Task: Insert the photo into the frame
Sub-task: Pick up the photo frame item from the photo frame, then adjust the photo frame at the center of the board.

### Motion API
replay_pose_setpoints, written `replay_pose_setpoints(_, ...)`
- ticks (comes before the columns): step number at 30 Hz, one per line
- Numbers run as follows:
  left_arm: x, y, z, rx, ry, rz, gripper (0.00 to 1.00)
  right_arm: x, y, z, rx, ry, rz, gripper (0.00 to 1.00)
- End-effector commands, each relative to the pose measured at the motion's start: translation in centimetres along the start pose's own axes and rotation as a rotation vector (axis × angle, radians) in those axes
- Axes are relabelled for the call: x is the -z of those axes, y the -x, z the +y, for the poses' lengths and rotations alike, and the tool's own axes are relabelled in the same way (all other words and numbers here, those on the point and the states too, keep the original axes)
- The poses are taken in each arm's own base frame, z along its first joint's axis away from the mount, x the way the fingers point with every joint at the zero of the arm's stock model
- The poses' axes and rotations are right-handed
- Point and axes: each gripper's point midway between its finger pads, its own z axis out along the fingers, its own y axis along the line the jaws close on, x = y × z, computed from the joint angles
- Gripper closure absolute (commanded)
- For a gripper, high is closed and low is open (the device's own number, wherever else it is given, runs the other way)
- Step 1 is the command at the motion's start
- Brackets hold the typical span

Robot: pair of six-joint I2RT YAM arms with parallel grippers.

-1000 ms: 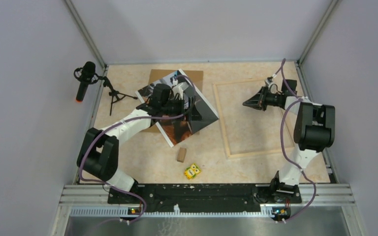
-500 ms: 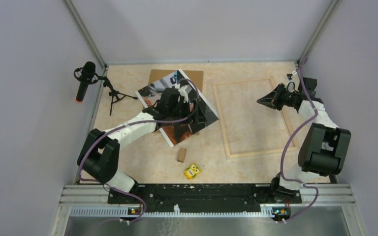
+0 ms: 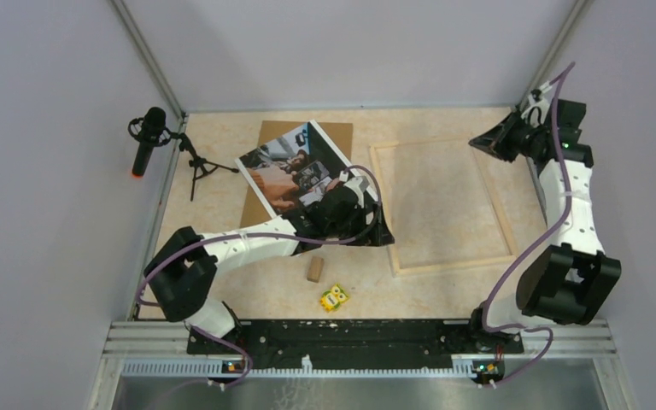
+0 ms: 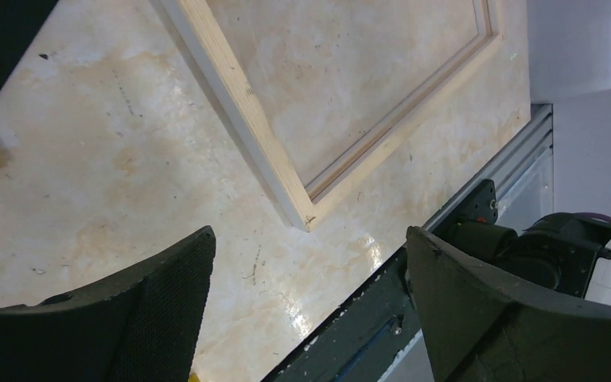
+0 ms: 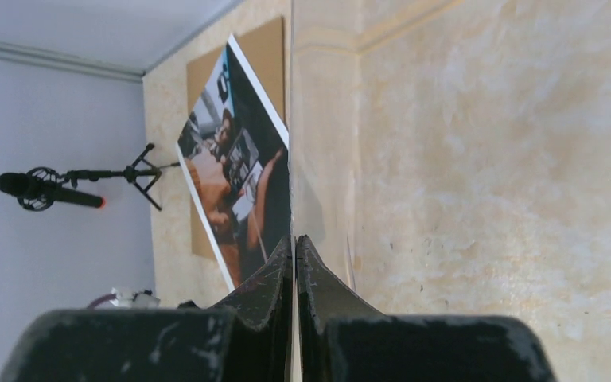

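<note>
The photo (image 3: 295, 171) lies tilted on a brown backing board (image 3: 265, 137) at the left-centre; it also shows in the right wrist view as the photo (image 5: 239, 175). My left gripper (image 3: 374, 226) hovers open over the photo's right corner and hides it. Nothing is between the jaws of that gripper (image 4: 309, 235). The pale wood frame (image 3: 453, 260) lies flat to the right, and its near corner shows as the frame (image 4: 247, 103). My right gripper (image 3: 487, 141) is at the frame's far right corner, shut on a thin clear sheet (image 5: 292, 159) seen edge-on.
A microphone on a small tripod (image 3: 145, 137) stands at the far left wall. A small wooden block (image 3: 314, 269) and a yellow toy (image 3: 334, 297) lie near the front centre. The black base rail (image 3: 350, 337) runs along the near edge.
My left gripper slid right and nearer, from over the photo's middle to its right corner. My right arm swung out from the frame's middle to its far right corner, still shut.
</note>
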Motion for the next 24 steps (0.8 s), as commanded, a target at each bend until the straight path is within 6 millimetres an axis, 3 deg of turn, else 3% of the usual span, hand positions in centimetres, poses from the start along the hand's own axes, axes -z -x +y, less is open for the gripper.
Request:
replay_pose_setpoints(1,-1.1,0.6,-0.5,0.008,0.005,-0.067,0.07,4.9,4.1,3.4,0.099,-0.062,-0.148,1.0)
replay_pose_setpoints(8,-4.0,0.9,0.6,-0.033,0.09,-0.038,0.11,7.7,6.5,5.2,0.153,-0.113,-0.239,1.0)
replay_pose_setpoints(12,-6.7,0.4,1.9,-0.072,0.174,0.034,0.19,8.4,6.6,5.3,0.178,-0.138,-0.243,1.0)
replay_pose_setpoints(20,-11.1,0.0,3.2,-0.107,0.311,0.125,0.24,9.8,6.0,6.7,0.209,-0.111,-0.248,1.0)
replay_pose_setpoints(24,-12.2,-1.2,4.6,-0.132,0.391,0.194,0.3,10.0,5.5,7.0,0.212,-0.1,-0.248,1.0)
